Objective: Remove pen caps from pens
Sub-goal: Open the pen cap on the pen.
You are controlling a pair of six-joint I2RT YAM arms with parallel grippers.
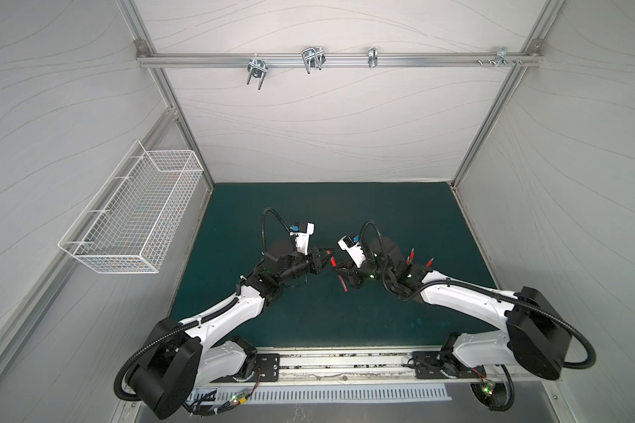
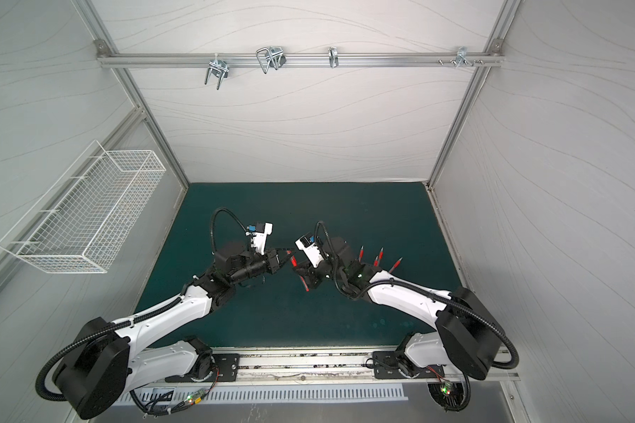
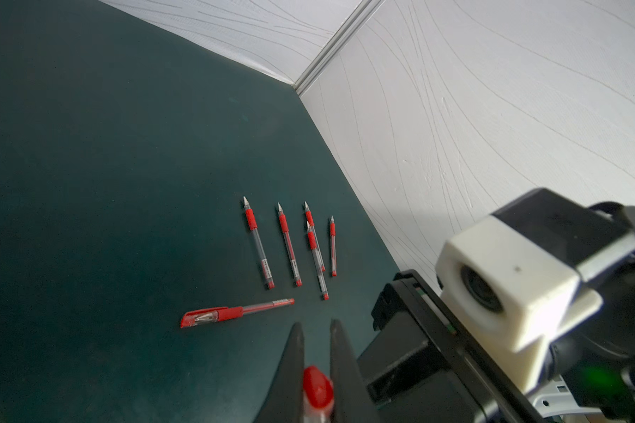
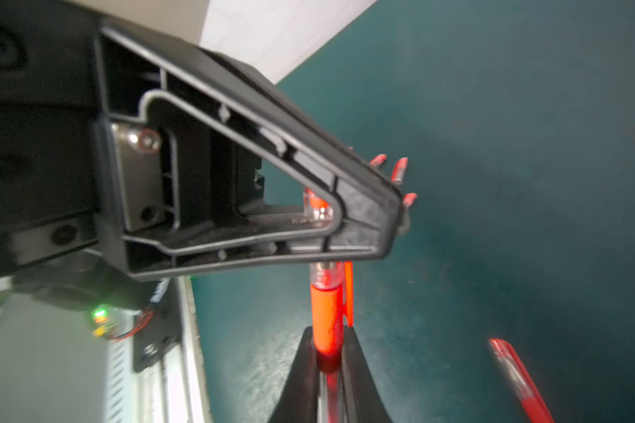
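- In both top views, your left pincer (image 1: 329, 252) (image 2: 288, 252) and right pincer (image 1: 340, 271) (image 2: 300, 271) meet tip to tip over the middle of the green bench (image 1: 308, 205) (image 2: 272, 205). One held pen (image 1: 333, 260) (image 2: 293, 260) runs between them, off the bench surface.
- In both top views, you also find the uncapped pens (image 1: 429, 262) (image 2: 381, 253) lying on the bench beyond the right arm, tips pointing to the back wall. A white wire basket (image 1: 136, 212) (image 2: 88, 208) hangs on the left wall.
- In the left wrist view, the left pincer (image 3: 316, 324) is closed tight on the pen cap (image 3: 318, 388), whose rounded red end sits between the two fingers.
- The same view shows five uncapped pens (image 3: 258, 243) in a loose row on the bench; two of them overlap. A capped pen (image 3: 235, 313) lies crosswise just beside their red ends.
- In the right wrist view, the right pincer (image 4: 329, 331) is clamped on the held pen (image 4: 327, 315) at its red band, with the clear barrel running back between the fingers.
- The pen cap's clip (image 4: 349, 293) lies alongside the red band, and one finger (image 4: 363, 219) of the left pincer crosses the cap end.
- Past that finger you see short red pieces (image 4: 399, 170) on the bench. They are blurred and may be loose caps.
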